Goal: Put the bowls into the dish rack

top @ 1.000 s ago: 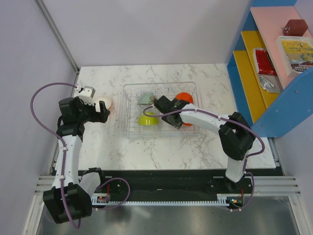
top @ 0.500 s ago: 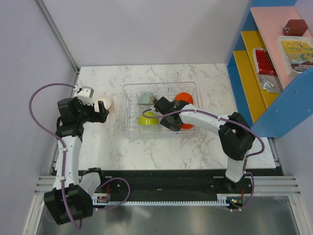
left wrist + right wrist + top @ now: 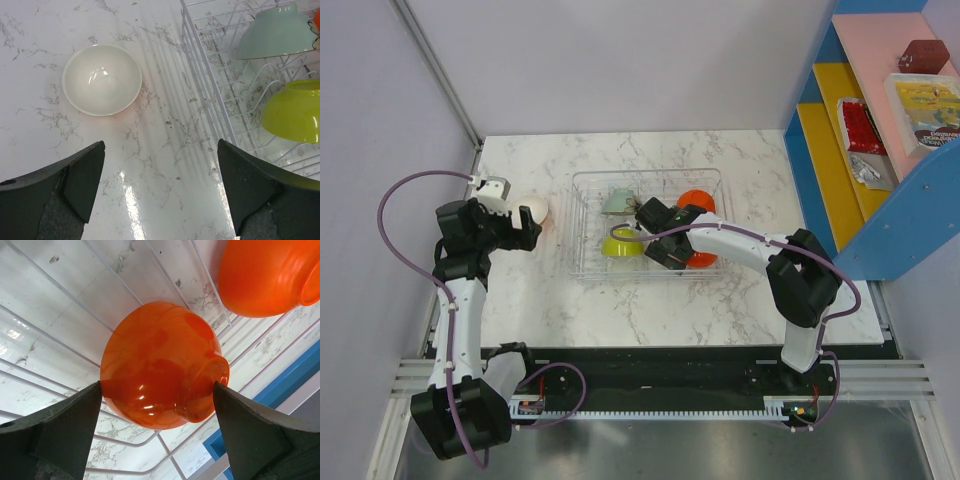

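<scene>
Landmark is the clear ribbed rectangular plastic dish rack (image 3: 645, 173), mid-table. In its left half sit a pale mint ceramic bowl (image 3: 618, 200) on the far side and a yellow-green bowl (image 3: 623, 243) on the near side. Both are tipped on edge against the dividers, which is how the ribs prop them. In the rack's right half a glossy orange bowl (image 3: 160, 365) lies on its side with its foot ring facing sideways. A second orange bowl (image 3: 265, 275) is just beside it, apart.

The right gripper (image 3: 157, 387) is over the rack's right half, jaws spread wide, one finger on each side of the glossy orange bowl. Its weight looks to be on the ribs, so I judge it not gripped.

A round white bowl (image 3: 101, 80) stands upright on the marble outside the rack, left of its left wall, not loaded yet. The left gripper (image 3: 160, 150) hovers left of the rack on the bowl's near side, jaws wide and empty, likely lined up for it.

Views:
- The top view mostly hides the glossy orange bowl under the right arm; the right wrist view shows both orange bowls.
- The left wrist view best shows the white bowl's empty inside and its gap to the rack.
- Only the top view shows the whole rack and both arms.
</scene>
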